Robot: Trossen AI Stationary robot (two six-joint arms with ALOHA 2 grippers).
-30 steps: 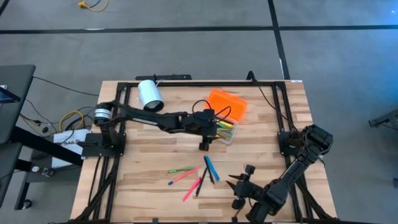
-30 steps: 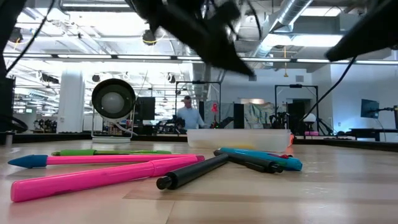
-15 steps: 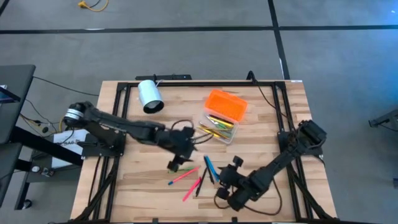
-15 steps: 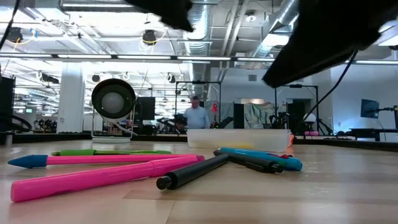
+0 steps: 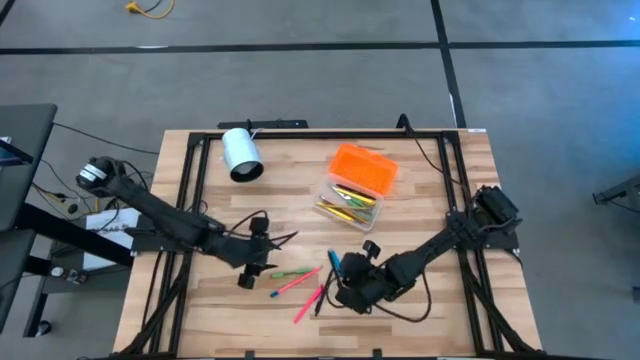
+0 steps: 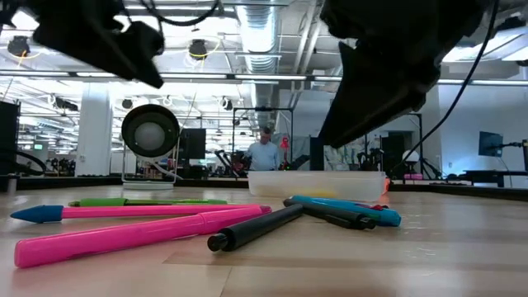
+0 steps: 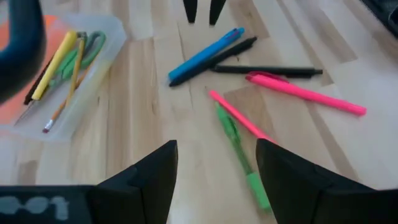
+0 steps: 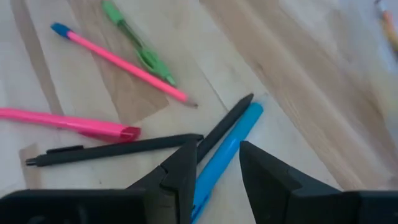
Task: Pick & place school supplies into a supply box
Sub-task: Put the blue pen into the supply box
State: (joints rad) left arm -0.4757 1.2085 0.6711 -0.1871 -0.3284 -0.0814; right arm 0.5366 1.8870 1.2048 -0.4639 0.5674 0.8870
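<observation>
Although the supply box (image 5: 350,190) already holds yellow pencils and the green-handled scissors (image 7: 84,53), six pens and pencils lie loose on the table (image 5: 450,180) in front of it. In the last second the left gripper (image 5: 255,262) has left the box and swung back to the left end of that cluster, fingers spread and empty, just beside the green pen (image 5: 292,271). Meanwhile the right gripper (image 5: 345,285) has come in from the table's near right corner and now hangs over the blue pen (image 8: 221,158) and the black pen (image 8: 224,127) beside it, jaws partly apart and holding nothing. Judging by this, one drop-off is finished and the next pick is being lined up, probably the blue pen.

From above, the right arm covers most of the blue pen. At table height both grippers are dark shapes cut off by the upper edge, so their fingertips cannot be read there. How full the box is stays unclear; its orange lid (image 5: 365,165) lies open behind it.
</observation>
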